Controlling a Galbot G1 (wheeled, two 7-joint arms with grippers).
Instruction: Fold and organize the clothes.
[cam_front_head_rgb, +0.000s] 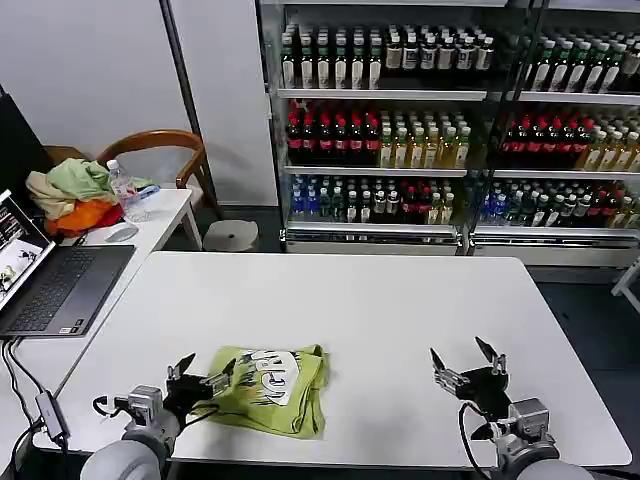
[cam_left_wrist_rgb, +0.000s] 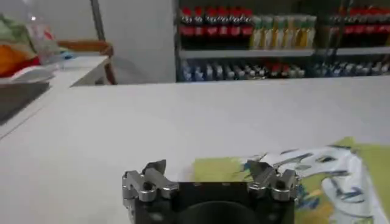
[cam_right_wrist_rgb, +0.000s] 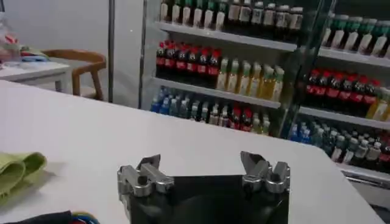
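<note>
One lime yellow-green T-shirt (cam_front_head_rgb: 268, 389) lies folded into a rough rectangle on the white tabletop (cam_front_head_rgb: 380, 320), near the front edge and toward the robot's left side. Its white printed graphic faces up on the top layer, and the fabric bunches slightly along the edge nearest the right arm, where the folded layers show as soft rounded rolls (cam_right_wrist_rgb: 18, 170) in the right wrist view.

Low at the front left corner of the tabletop sits the left hand (cam_front_head_rgb: 203, 378), its fingers spread apart and empty, with one fingertip just at the T-shirt's near edge. From the left wrist view the two fingers (cam_left_wrist_rgb: 149, 179) stand apart over bare tabletop on one side and over the green cloth (cam_left_wrist_rgb: 317, 176) with its white print on the other; whether a finger actually touches the fabric cannot be told.

Well apart from the T-shirt, the right hand (cam_front_head_rgb: 468, 366) hovers over the front right part of the tabletop, fingers likewise spread wide and grasping nothing, with only bare white surface between them.

On a second table at the robot's left lie an open laptop (cam_front_head_rgb: 50, 285), a clear water bottle (cam_front_head_rgb: 124, 192) and a heap of pale green, beige and orange garments (cam_front_head_rgb: 72, 197), beside a wooden chair (cam_front_head_rgb: 160, 150). Behind the tabletop stand glass-fronted drink coolers (cam_front_head_rgb: 450, 120) filled with rows of bottles
</note>
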